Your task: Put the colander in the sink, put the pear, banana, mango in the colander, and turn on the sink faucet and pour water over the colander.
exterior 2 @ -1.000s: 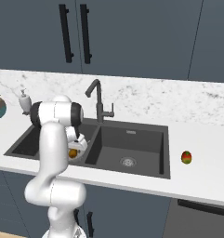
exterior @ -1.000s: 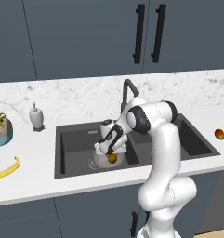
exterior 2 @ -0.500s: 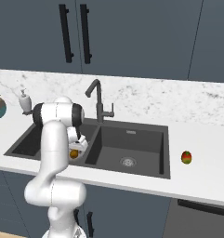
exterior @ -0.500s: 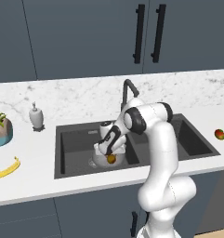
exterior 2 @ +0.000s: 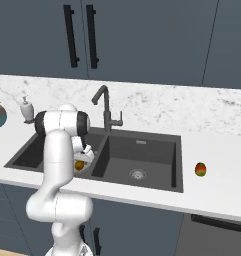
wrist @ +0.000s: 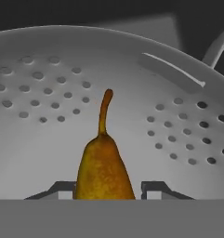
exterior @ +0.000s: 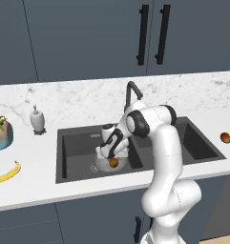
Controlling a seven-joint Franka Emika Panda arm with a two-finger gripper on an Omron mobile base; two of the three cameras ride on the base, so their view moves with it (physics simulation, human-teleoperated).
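Pear: pinched by gripper inside colander; lower until resting, release gently, then withdraw straight

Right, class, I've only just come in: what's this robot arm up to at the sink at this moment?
The arm is reaching down into the left basin of the sink, where the colander sits. Its gripper holds the pear between its fingertips, inside the colander's bowl. The banana lies on the counter left of the sink, and the mango on the counter to its right, so both have yet to go in. No water is visible at the sink faucet.
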